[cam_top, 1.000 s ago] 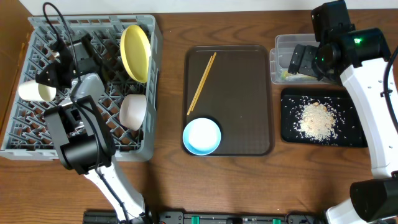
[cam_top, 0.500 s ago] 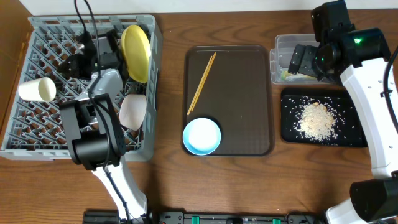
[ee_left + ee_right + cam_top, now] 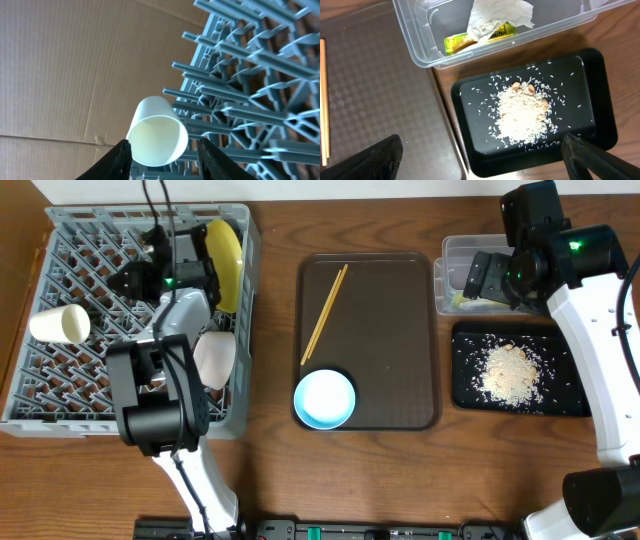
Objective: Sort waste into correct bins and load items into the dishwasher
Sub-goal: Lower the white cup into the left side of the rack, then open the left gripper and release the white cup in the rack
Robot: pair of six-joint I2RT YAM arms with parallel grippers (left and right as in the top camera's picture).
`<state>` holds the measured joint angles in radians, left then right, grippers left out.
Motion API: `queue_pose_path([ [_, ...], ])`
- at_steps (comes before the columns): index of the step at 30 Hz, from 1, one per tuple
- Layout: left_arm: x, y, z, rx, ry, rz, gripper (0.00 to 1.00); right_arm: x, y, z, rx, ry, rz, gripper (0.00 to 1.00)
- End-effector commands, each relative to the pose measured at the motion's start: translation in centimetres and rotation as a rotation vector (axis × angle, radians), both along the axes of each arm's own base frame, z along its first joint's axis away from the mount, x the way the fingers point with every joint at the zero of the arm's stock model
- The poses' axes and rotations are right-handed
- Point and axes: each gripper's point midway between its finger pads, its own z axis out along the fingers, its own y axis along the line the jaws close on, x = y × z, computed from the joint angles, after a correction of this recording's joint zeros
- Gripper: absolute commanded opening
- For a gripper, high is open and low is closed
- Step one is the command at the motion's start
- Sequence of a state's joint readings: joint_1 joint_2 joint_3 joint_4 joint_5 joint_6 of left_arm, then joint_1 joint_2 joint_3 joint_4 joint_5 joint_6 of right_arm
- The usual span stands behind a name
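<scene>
From overhead, the change is at the dish rack [image 3: 60,395]. A second ago the left gripper [image 3: 130,280] was at the cream cup [image 3: 60,323]. Now the cup lies alone on its side at the rack's left edge, and the arm has swung to the rack's back, near the yellow plate [image 3: 228,255] that stands on edge at the rack's back right. The white bowl [image 3: 215,358] sits at the rack's right side. We take this to mean the cup is loaded.

Two items are still outside: the blue bowl [image 3: 324,398] and the chopsticks [image 3: 325,312]. Both are on the serving tray [image 3: 400,330], just right of the rack. The right gripper [image 3: 480,278] hangs far right of the rack, over the clear tub [image 3: 460,250], with the black tray [image 3: 470,395] in front of it.

In the left wrist view, the jaws stand apart at the bottom edge with nothing between them. The cup [image 3: 157,132] shows beyond them with its mouth toward us, resting on the rack's pegs [image 3: 250,75]. It has been released.

In the right wrist view, the jaws are spread wide and empty. The green wrapper [image 3: 470,40] and white paper [image 3: 497,15] lie in the tub, and the rice scraps [image 3: 522,112] are heaped in the black tray. The waste looks sorted to us. The bowl or the chopsticks should be next.
</scene>
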<state>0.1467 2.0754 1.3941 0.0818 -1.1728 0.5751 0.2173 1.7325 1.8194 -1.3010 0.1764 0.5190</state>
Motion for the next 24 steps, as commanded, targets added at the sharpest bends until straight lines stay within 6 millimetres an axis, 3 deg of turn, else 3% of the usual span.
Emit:
queue_pose_path([
  [1,-0.9,1.4,2.3,-0.03,-0.108,0.03,0.45,-0.1,-0.2,0.5,-0.004,-0.015,-0.011,0.99],
  [6,-2.0,1.4,-0.1,-0.23,-0.084,-0.029,0.56,-0.1,-0.2,0.5,-0.004,-0.015,-0.011,0.99],
  [9,-2.2,1.3,0.4,-0.287,-0.129,-0.043,0.58,-0.1,-0.2,0.5,-0.004,-0.015,-0.011,0.99],
  [12,-1.4,-0.2,3.8,-0.382,-0.301,-0.123,0.58,-0.1,-0.2,0.5,-0.004,-0.015,-0.011,0.99],
  [13,-1.0,-1.4,6.4,-0.44,-0.396,-0.191,0.58,-0.1,-0.2,0.5,-0.004,-0.015,-0.011,0.99],
  [14,-0.9,-1.9,7.7,-0.462,-0.432,-0.226,0.58,-0.1,-0.2,0.5,-0.004,-0.015,-0.011,0.99],
  [18,-1.9,-2.2,12.2,-0.472,-0.543,-0.29,0.62,-0.1,-0.2,0.5,-0.004,-0.015,-0.011,0.99],
  [20,-2.4,-1.7,12.9,-0.473,-0.563,-0.291,0.63,-0.1,-0.2,0.5,-0.004,-0.015,-0.011,0.99],
  [24,-4.3,1.6,12.2,-0.464,-0.569,-0.199,0.6,-0.1,-0.2,0.5,-0.004,-0.015,-0.011,0.99],
])
